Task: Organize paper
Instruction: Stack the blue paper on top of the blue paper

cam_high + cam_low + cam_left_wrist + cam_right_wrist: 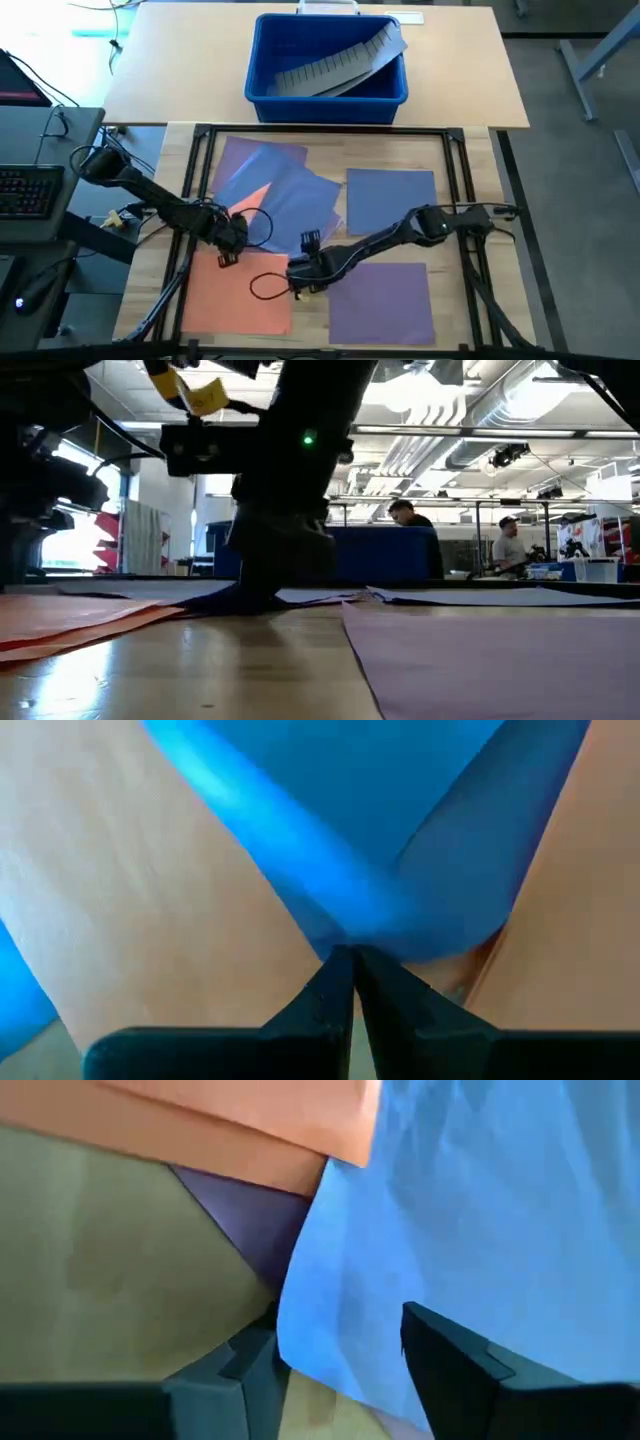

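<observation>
High view | paper (pixel 285 195) lying mid-frame, sheets overlapping | left gripper (pixel 232 232) pinching blue sheet (pixel 400 810), fingers closed | right gripper (pixel 335 1350) spread, straddling blue edge | advice: lifting slowly, avoiding dragging neighbouring sheets.

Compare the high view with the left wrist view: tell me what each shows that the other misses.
Only the high view shows the whole layout: the blue bin holding a grey ridged strip, the purple sheet, the right pincer, and both arms. Only the left wrist view shows the left pincer closed on a corner of blue paper. Both show blue paper, orange paper and the wooden table.
</observation>
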{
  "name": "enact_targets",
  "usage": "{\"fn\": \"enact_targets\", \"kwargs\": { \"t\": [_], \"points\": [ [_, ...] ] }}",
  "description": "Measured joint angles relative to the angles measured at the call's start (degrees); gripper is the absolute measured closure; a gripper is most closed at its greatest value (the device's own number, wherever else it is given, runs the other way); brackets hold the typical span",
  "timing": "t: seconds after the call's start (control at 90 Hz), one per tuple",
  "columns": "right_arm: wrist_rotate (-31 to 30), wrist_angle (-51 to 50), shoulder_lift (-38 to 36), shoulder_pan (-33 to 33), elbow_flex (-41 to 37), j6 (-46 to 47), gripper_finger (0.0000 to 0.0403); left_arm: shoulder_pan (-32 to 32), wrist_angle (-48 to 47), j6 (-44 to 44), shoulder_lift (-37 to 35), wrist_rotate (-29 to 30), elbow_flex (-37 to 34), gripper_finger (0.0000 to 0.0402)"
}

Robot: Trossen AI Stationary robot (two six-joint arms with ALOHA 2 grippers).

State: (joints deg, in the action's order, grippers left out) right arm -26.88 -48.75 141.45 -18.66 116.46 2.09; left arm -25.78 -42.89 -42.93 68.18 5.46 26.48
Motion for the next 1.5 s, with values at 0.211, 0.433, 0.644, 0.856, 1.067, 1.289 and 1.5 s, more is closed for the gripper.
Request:
{"fn": "enact_targets", "kwargs": {
  "t": [0.211, 0.433, 0.644, 0.856, 1.067, 1.289, 1.5],
  "points": [
    [0.4, -1.3, -0.2, 0.7, 0.9, 2.7, 0.0362, 0.0, -0.1, 0.1, 0.0, 0.0, 0.0, 0.0401],
    [1.5, -14.5, -0.8, 0.7, 15.3, 11.4, 0.0401, 0.0, -7.3, -1.3, 0.2, 3.8, 1.8, 0.0401],
    [4.4, -22.6, -11.7, 1.6, 12.2, 30.2, 0.0403, 0.0, -8.9, -3.2, 0.1, 7.1, 1.8, 0.0401],
    [-10.2, -37.9, -21.7, 2.5, 11.3, 59.4, 0.0403, 0.0, -8.4, -4.0, 0.1, 10.8, 1.9, 0.0401],
    [-20.6, -41.0, -35.5, 7.6, 0.6, 87.5, 0.0403, 0.0, -5.9, -4.0, 0.0, 11.4, 2.0, 0.0401],
    [-19.2, -41.4, -56.5, 15.9, -27.0, 105.8, 0.0403, 0.0, -3.8, -4.5, 0.0, 10.0, 2.0, 0.0401],
    [-9.4, -39.9, -73.9, 16.0, -53.1, 121.4, 0.0403, 0.0, -3.3, -6.0, -0.1, 7.9, 2.1, 0.0401]
  ]
}}
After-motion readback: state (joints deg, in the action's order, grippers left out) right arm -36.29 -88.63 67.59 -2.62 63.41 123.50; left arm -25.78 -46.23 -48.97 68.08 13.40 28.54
